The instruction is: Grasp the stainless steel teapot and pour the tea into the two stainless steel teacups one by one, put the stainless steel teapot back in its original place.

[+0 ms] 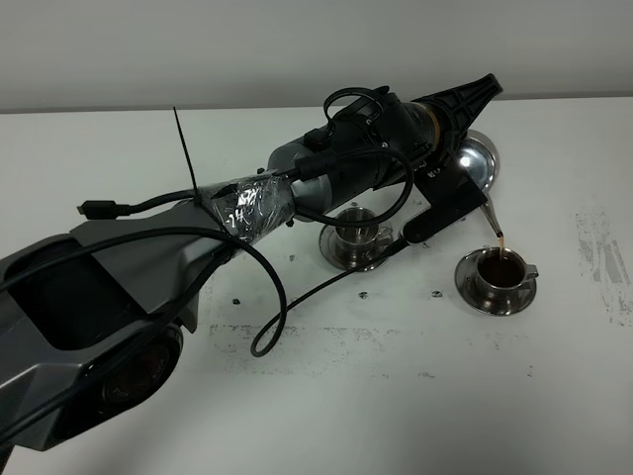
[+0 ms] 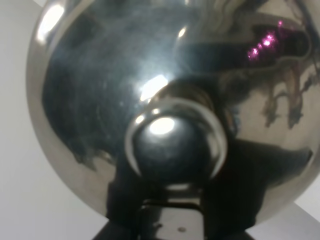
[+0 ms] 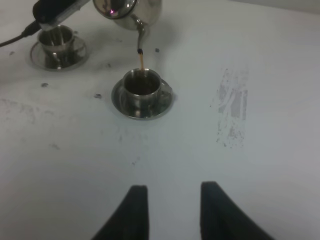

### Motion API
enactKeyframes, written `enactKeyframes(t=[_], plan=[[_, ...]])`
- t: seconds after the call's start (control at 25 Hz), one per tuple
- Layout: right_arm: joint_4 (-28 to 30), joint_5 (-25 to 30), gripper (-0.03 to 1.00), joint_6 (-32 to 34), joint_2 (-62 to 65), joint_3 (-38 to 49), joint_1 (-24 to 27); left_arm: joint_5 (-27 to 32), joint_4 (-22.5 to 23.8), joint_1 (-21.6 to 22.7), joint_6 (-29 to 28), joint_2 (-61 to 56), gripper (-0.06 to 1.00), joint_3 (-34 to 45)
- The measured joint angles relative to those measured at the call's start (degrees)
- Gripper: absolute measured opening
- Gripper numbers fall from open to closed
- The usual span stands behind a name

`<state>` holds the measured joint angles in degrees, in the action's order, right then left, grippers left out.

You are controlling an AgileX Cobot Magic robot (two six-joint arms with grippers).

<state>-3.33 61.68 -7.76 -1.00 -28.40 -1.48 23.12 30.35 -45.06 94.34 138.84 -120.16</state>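
- Exterior high: stretching in from the near left with the left arm (image 1: 198,228), clean across the white table (image 1: 396,416), with a loose black cable (image 1: 272,317) looping underneath.
- Tucked just beside the wrist, the left cup (image 1: 354,226), sitting on a saucer (image 1: 341,259); can't tell what's inside it.
- Clamped tight with the left gripper (image 1: 473,99) on the teapot (image 3: 125,7), held up off the table and tipped with the spout (image 3: 140,31) pointing down.
- Filling the left wrist view with polished steel and a round knob (image 2: 172,145); nothing else to make out.
- Pouring! Thin brown stream (image 1: 501,247) dropping straight into the right cup (image 1: 499,269), with dark tea showing inside and a second saucer (image 1: 473,292) beneath.
- Further right, only grey scuffs (image 1: 603,262) on the tabletop.
- Over on the right wrist view: right gripper (image 3: 172,200) hanging high over bare table, fingers parted with nothing between them, well back from the pouring.
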Motion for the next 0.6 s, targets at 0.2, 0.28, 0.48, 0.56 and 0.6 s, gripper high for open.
enactKeyframes(t=[0.2, 0.28, 0.48, 0.56, 0.6], plan=[[0.0, 0.0, 0.24, 0.0, 0.0, 0.0, 0.0, 0.0, 0.0, 0.0, -0.59, 0.0, 0.18, 0.0], [0.0, 0.0, 0.24, 0.0, 0.0, 0.0, 0.0, 0.0, 0.0, 0.0, -0.88, 0.0, 0.18, 0.0], [0.0, 0.0, 0.24, 0.0, 0.0, 0.0, 0.0, 0.0, -0.21, 0.0, -2.89, 0.0, 0.18, 0.0], [0.0, 0.0, 0.24, 0.0, 0.0, 0.0, 0.0, 0.0, -0.21, 0.0, -4.69, 0.0, 0.18, 0.0], [0.0, 0.0, 0.24, 0.0, 0.0, 0.0, 0.0, 0.0, -0.21, 0.0, -5.61, 0.0, 0.18, 0.0]])
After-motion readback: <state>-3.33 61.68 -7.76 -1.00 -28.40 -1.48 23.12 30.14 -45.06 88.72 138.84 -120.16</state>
